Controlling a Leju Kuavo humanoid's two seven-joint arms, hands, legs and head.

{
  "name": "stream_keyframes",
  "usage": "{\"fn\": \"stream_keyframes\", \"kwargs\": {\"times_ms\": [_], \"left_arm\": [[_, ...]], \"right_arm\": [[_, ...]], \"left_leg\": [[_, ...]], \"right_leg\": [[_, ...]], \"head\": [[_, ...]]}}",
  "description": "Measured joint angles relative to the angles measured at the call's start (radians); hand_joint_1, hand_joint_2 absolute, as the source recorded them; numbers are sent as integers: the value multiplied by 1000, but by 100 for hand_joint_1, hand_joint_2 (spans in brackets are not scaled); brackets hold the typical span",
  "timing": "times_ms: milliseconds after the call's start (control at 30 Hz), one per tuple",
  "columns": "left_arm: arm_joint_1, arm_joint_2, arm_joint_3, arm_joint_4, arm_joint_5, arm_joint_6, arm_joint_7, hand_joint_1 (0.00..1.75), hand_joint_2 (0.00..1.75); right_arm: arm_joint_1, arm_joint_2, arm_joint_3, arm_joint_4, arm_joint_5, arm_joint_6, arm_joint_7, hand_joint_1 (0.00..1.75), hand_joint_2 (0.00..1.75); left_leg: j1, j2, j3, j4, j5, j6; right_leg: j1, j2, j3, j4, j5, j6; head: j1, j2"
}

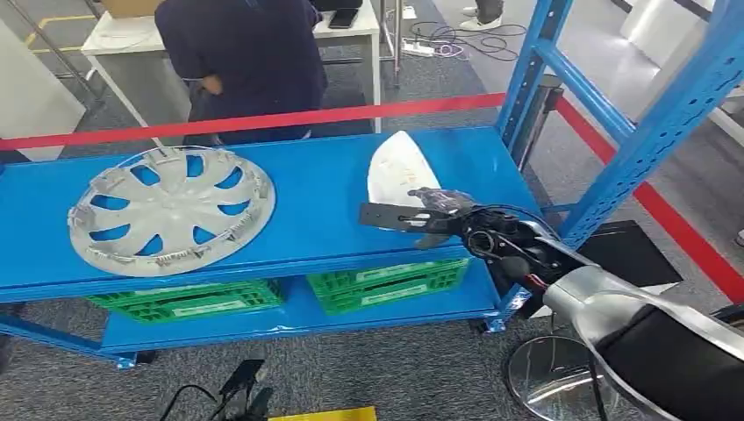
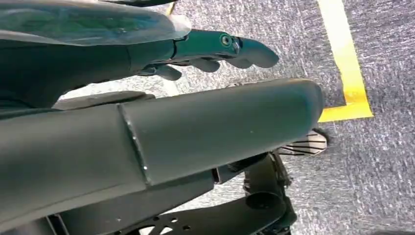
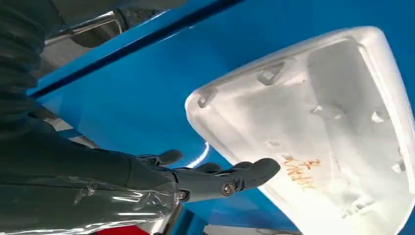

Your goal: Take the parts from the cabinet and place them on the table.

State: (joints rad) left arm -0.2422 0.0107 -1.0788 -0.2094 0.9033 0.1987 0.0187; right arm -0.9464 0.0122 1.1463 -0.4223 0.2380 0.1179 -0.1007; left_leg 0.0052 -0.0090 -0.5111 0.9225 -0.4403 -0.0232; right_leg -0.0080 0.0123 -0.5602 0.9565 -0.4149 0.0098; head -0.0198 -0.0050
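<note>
On the far left of the blue shelf (image 1: pixel 316 189) of the cabinet lies a silver wheel cover (image 1: pixel 171 209), flat and untouched. Behind it, past a red barrier tape (image 1: pixel 263 118), a person (image 1: pixel 246 53) in dark clothes sits at a white table (image 1: pixel 351 31). Under the shelf sit two green crates (image 1: pixel 386 282) on the lower level.

Toward the right of the same shelf rests a white moulded part (image 1: pixel 397 172), hollow side up with orange writing inside. The right robot hand (image 1: pixel 436 213) reaches over the shelf's front edge, fingers apart and extended, holding nothing; in the right wrist view its fingertips (image 3: pixel 264 169) lie just at the near rim of the part (image 3: pixel 323 132), though whether they touch it I cannot tell.

The left robot hand (image 2: pixel 215 51) hangs at the robot's side above grey carpet with a yellow floor line (image 2: pixel 345 58), fingers loosely extended and empty.

The step in hand looks like the approach to the white part; no part has yet left the cabinet. The next move likely calls for the fingers to slide under or over the thin rim and close firmly, since the shell is broad, smooth and shallow and could slip or tip when lifted.
</note>
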Motion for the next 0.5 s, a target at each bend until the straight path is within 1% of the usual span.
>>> {"fn": "stream_keyframes", "kwargs": {"times_ms": [267,500], "left_arm": [[-3,0,0,0,-1,0,2,0,0],[-6,-1,-1,0,-7,-1,3,0,0]], "right_arm": [[5,20,-17,0,-53,40,-26,0,175],[5,35,-34,3,-71,40,-39,0,175]], "left_leg": [[0,0,0,0,0,0],[0,0,0,0,0,0]], "right_leg": [[0,0,0,0,0,0],[0,0,0,0,0,0]], "head": [[0,0],[1,0]]}}
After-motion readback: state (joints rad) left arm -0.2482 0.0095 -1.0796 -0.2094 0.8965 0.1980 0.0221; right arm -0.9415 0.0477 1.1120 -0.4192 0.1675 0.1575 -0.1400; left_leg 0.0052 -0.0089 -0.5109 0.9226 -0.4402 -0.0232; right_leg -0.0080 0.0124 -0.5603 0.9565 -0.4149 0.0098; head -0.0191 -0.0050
